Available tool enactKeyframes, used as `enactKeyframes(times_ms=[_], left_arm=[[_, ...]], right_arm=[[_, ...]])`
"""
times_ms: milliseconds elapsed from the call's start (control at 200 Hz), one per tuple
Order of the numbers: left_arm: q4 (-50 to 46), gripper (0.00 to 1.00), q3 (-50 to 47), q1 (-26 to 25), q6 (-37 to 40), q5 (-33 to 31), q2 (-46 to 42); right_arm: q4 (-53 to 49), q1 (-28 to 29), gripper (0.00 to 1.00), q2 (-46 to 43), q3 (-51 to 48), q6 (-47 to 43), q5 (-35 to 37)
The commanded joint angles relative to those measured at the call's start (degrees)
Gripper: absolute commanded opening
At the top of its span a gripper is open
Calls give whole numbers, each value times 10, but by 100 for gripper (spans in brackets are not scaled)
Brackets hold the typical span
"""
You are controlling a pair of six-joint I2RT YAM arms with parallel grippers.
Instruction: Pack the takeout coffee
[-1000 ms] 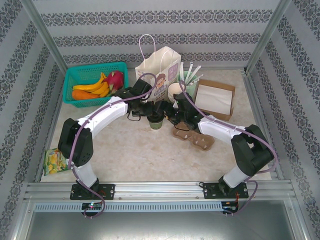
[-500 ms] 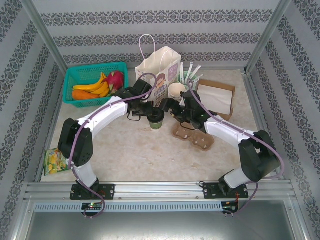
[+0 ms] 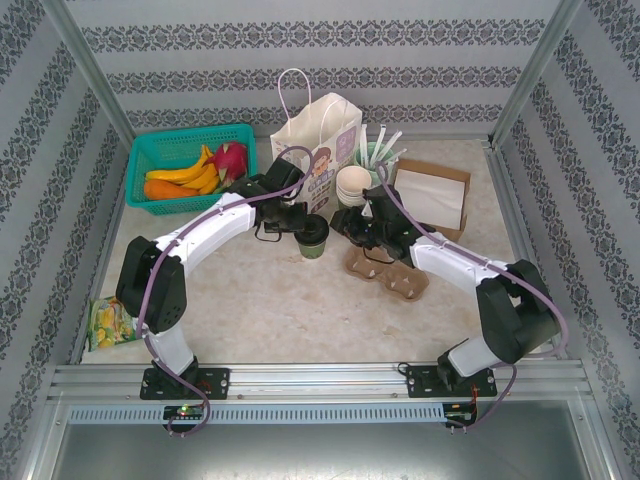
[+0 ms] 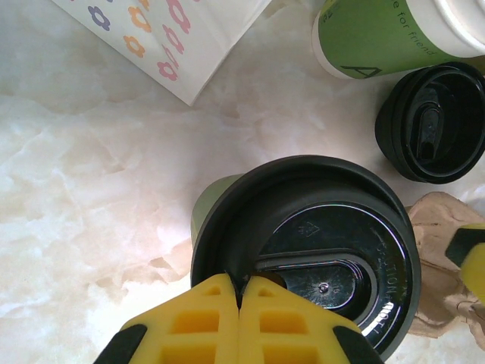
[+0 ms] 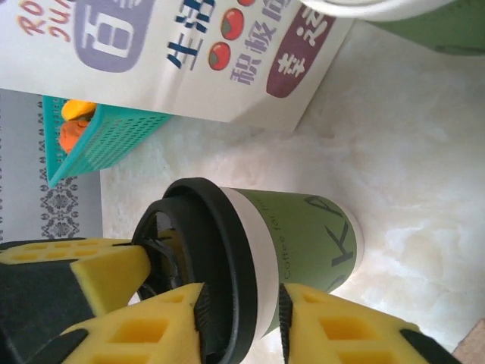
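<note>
The small dark green paper cup with a round black plastic lid point(image 3: 313, 236) stands upright on the pale marble-patterned table point(image 4: 91, 189), near the middle and between the two grippers.

The left gripper point(image 4: 239, 292) comes to it from the left. Its yellow fingers are pressed together, and the tips sit at the near rim of the lid, over the recessed top.

The right gripper point(image 5: 242, 303) comes from the right. In its wrist view, one yellow finger point(image 5: 136, 326) is on each side of the cup's upper part, at the lid's edge and the white band under it. Whether they press on the cup I cannot tell.

Just behind the cup stands a white paper bag with printed flowers and a looped handle point(image 3: 318, 140). To the right of the bag are a stack of cream paper cups point(image 3: 352, 185) and a pale green tumbler of wrapped straws point(image 3: 378, 155). A small stack of black plastic lids point(image 4: 432, 125) lies near the cup.

A brown moulded-pulp cup carrier point(image 3: 388, 272) lies just beside the cup on the right, under the right arm. Further right is an open brown cardboard box with white paper inside point(image 3: 430, 198). A teal plastic basket of toy fruit point(image 3: 190, 165) stands at the far left.
</note>
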Motion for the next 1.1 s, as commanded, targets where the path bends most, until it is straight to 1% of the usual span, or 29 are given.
enactKeyframes(times_ms=[0,160,370,465,590,984,1099], left_arm=[[-39,0,-18,-7,-4,8,34],[-40,0,-17,-7,-3,8,36],[-41,0,-14,-7,-1,10,39],[-41,0,-11,-7,-1,12,42],[-42,0,-11,-7,-1,14,43],[-42,0,-13,-8,-1,20,46],[-43,0,-23,-8,3,22,49]], right_arm=[[-13,-3,31,15,23,-4,-19],[-1,0,28,31,34,-4,-44],[-7,9,25,45,45,-4,-43],[-21,9,22,49,48,-2,-37],[-64,9,17,55,58,-5,-24],[-142,20,17,66,73,-20,12],[-174,27,17,70,74,-35,35]])
